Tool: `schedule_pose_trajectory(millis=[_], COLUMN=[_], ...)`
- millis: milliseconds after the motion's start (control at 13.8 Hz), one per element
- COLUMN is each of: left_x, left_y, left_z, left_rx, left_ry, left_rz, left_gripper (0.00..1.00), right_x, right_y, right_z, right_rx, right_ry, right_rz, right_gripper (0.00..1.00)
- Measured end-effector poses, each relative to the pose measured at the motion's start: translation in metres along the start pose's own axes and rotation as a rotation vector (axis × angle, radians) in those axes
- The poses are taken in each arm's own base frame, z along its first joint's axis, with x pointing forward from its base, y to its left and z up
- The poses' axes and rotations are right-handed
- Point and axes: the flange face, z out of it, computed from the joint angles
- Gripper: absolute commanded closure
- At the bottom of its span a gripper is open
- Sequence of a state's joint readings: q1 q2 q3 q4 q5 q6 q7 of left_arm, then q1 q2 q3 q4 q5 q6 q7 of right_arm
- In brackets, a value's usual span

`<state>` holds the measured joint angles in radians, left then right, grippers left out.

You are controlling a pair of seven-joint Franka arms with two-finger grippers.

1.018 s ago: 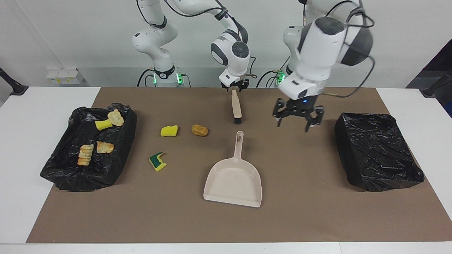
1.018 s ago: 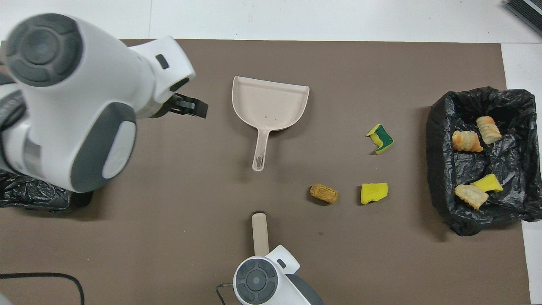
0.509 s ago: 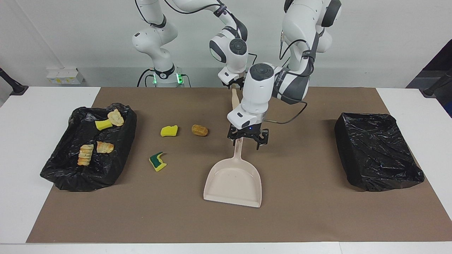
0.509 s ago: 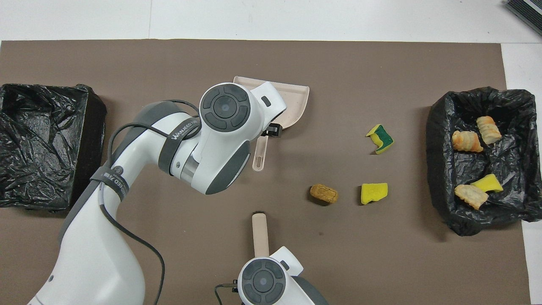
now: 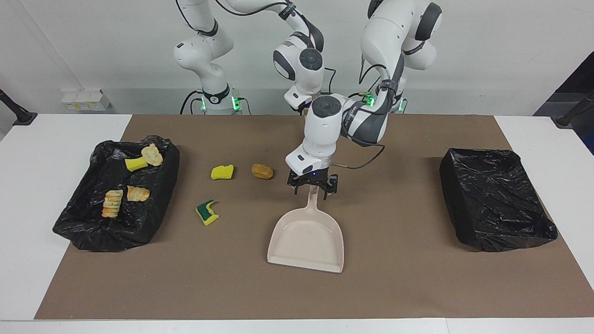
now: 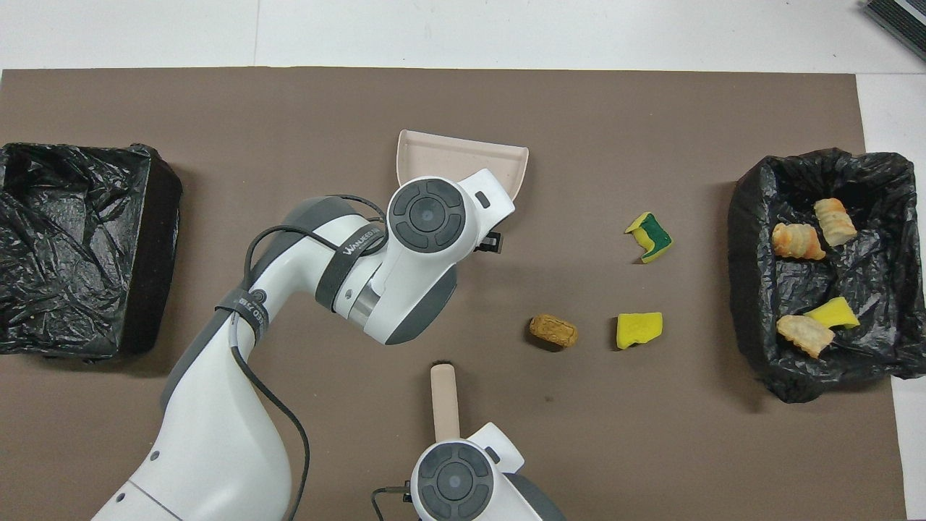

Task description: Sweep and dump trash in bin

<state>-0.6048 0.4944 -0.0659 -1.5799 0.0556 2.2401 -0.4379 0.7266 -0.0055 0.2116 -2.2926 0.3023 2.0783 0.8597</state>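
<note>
The strap on the left arm reads "WANJEED"; no other text is legible.

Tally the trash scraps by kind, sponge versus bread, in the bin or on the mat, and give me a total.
Sponge pieces: 3
Bread chunks: 4
Total: 7

Seen from overhead, with the brown mat on your white table as the dial, you have a beige dustpan at twelve o'clock, a beige brush at six, and a black-lined bin at nine.
</note>
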Motion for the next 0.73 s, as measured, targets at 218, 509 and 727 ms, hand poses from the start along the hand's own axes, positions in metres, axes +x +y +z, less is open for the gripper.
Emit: schedule_pose_trajectory(millis=[218, 509, 727], left_x=[-0.002, -0.004, -0.007], left_y=[-0.001, -0.002, -0.004], left_z=[0.010, 0.014, 0.019], left_rx=[0.005, 0.038, 0.045], left_ry=[-0.010, -0.003, -0.013], left_rz=[0.000, 0.025, 0.027], left_gripper=[0.00, 0.58, 1.00], right_x=[0.000, -0.002, -0.003], right_y=[0.002, 0.002, 0.002], right_z=[0.004, 0.006, 0.006], right_rx=[-0.008, -0.011, -0.012], right_ry=[-0.005, -0.006, -0.006], right_rz=[-0.001, -0.005, -0.015], right_gripper=[0.54, 0.54, 0.55])
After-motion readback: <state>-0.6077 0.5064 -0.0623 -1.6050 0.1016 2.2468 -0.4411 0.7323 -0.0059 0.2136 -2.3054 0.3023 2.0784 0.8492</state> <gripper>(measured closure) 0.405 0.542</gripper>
